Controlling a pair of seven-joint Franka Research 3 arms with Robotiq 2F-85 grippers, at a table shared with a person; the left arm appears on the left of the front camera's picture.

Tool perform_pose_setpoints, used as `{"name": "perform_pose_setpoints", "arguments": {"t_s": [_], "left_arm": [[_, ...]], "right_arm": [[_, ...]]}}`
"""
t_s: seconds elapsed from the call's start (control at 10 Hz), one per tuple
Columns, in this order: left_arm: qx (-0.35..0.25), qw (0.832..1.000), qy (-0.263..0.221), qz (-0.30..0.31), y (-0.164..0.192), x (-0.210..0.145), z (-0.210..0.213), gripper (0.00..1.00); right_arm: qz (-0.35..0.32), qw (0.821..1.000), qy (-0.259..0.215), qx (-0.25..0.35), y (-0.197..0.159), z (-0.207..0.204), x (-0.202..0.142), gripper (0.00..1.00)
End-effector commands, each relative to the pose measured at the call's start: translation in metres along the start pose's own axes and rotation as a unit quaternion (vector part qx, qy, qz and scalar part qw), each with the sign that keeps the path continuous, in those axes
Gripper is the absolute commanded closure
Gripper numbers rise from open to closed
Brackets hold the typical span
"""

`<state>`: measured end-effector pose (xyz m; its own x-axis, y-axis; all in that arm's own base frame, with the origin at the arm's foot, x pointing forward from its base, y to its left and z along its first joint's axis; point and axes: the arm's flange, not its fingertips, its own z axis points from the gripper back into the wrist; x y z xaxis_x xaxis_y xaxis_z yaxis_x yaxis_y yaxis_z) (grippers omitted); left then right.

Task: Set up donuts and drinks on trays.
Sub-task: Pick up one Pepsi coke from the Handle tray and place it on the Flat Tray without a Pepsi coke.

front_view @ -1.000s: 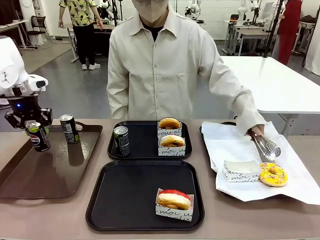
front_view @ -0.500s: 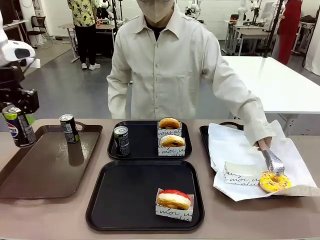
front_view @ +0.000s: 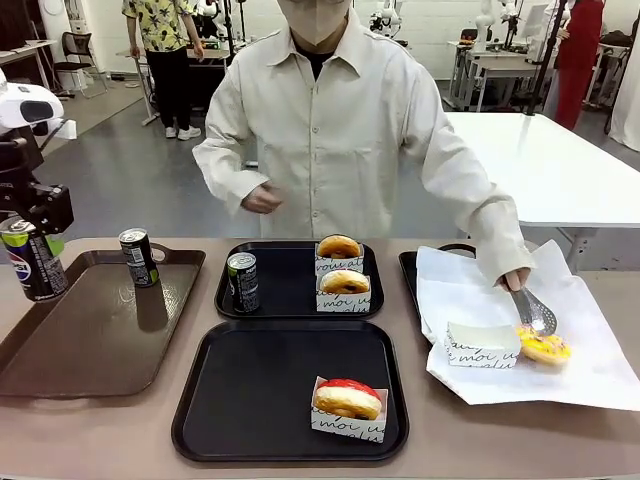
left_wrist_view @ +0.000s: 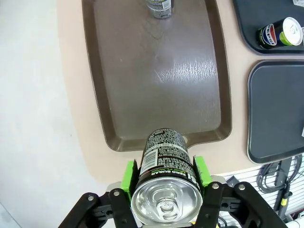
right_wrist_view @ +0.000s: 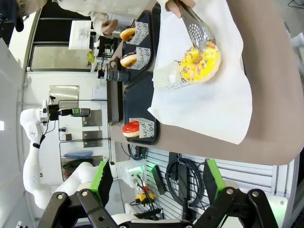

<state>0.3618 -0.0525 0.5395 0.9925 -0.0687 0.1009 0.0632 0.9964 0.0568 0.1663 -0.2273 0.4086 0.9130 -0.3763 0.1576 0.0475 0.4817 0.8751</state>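
My left gripper (front_view: 33, 238) is shut on a dark Pepsi can (front_view: 31, 266), holding it in the air over the left end of the brown tray (front_view: 95, 345). In the left wrist view the green pads (left_wrist_view: 128, 174) squeeze that can (left_wrist_view: 165, 190). A second can (front_view: 138, 257) stands on the brown tray. The far black tray (front_view: 290, 305) holds a can (front_view: 242, 281) and two boxed glazed donuts (front_view: 344, 283). A red-iced donut (front_view: 347, 398) in its box sits on the near black tray (front_view: 250, 390). My right gripper (right_wrist_view: 156, 190) hangs open off the table's right end.
The person's tongs (front_view: 532, 308) grip a yellow-sprinkled donut (front_view: 545, 346) on the white paper (front_view: 590, 375), right beside an empty white box (front_view: 481, 343). The person's other hand (front_view: 260, 199) is raised above the table's far edge.
My left gripper lifted the Pepsi can off the brown tray, up and to the left. The tongs closed on the yellow donut and shifted it. The person's other hand came up.
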Motion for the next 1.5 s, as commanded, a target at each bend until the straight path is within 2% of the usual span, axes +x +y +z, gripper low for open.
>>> {"name": "perform_pose_setpoints", "arguments": {"t_s": [0.0,0.1,0.2,0.3,0.4,0.6,1.0,1.4], "left_arm": [[0.0,1.0,-0.006,0.0,0.0,-0.003,0.004,0.42],[-0.032,0.999,-0.029,-0.03,-0.031,0.001,0.006,0.42],[-0.065,0.995,-0.054,-0.048,-0.061,-0.024,0.008,0.42],[-0.088,0.993,-0.054,-0.065,-0.083,-0.028,0.009,0.42],[-0.102,0.99,-0.044,-0.087,-0.102,-0.018,0.009,0.42],[-0.124,0.986,-0.033,-0.104,-0.132,-0.035,-0.005,0.42],[-0.121,0.978,0.004,-0.171,-0.203,-0.021,-0.033,0.42],[-0.11,0.975,0.019,-0.192,-0.243,-0.01,-0.058,0.42]], "right_arm": [[0.009,1.0,-0.002,0.009,0.0,-0.002,0.001,0.0],[0.009,1.0,-0.002,0.009,0.0,-0.002,0.001,0.0],[0.009,1.0,-0.002,0.009,0.0,-0.002,0.001,0.0],[0.009,1.0,-0.002,0.009,0.0,-0.002,0.001,0.0],[0.009,1.0,-0.002,0.009,0.0,-0.002,0.001,0.0],[0.009,1.0,-0.002,0.009,0.0,-0.002,0.001,0.0],[0.009,1.0,-0.002,0.009,0.0,-0.002,0.001,0.0],[0.009,1.0,-0.002,0.009,0.0,-0.002,0.001,0.0]]}}
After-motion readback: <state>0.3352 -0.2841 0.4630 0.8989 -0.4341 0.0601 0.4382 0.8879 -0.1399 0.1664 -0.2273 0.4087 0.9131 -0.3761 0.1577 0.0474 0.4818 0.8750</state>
